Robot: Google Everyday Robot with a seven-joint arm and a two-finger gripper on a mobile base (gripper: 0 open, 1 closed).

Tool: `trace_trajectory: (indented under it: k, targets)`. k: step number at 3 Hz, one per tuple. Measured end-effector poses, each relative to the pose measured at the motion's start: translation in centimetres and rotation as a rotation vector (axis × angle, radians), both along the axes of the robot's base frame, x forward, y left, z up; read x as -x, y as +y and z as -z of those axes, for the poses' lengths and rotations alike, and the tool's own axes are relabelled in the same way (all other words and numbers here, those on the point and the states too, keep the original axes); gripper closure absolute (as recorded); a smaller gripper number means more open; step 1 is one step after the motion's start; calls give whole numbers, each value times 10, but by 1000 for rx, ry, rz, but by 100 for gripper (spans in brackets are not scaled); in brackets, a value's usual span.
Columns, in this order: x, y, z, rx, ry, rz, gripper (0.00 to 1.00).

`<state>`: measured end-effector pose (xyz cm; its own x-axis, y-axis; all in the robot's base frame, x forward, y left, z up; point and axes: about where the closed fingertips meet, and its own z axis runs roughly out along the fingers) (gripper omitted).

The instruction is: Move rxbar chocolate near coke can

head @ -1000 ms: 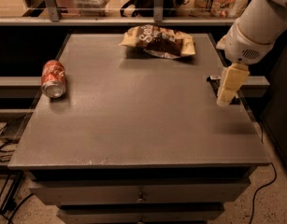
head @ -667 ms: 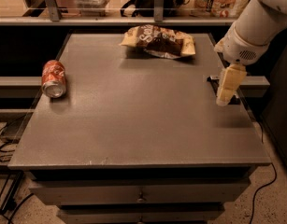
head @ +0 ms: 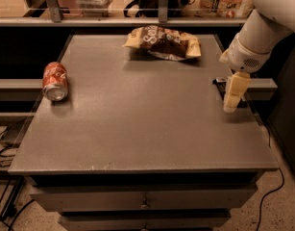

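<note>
The table is the first risk: the bar lies at its far right edge, mostly hidden behind the gripper, so a grasp that lands off-centre could, I judge, nudge it over the side onto the lower ledge. The white arm comes in from the upper right and must cross the whole top to the left; a low sweep might catch the chip bag at the back middle, though that sits well off a straight line. The can lies on its side near the left edge, silver top facing the camera, well apart from the bar; being round, it would likely roll if the bar or gripper bumps it on arrival, perhaps off the table. The gripper hangs just above the right edge, touching or just over the bar; I cannot tell whether it is clenched or released, so a thin flat wrapper slipping free on the lift is also possible. The room is dim, with a railed shelf of cluttered goods behind, a speckled floor and cables at lower left; the top is smooth matt grey, above a drawer
</note>
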<state>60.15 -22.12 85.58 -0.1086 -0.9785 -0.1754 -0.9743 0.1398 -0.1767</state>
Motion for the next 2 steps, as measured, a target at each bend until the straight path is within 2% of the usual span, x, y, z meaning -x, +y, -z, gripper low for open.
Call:
trace_trajectory:
  k: [1,2]
  targets:
    - [-6,-8,18,24,32,4,0]
    - [-8,-14,35,38,68,10,15]
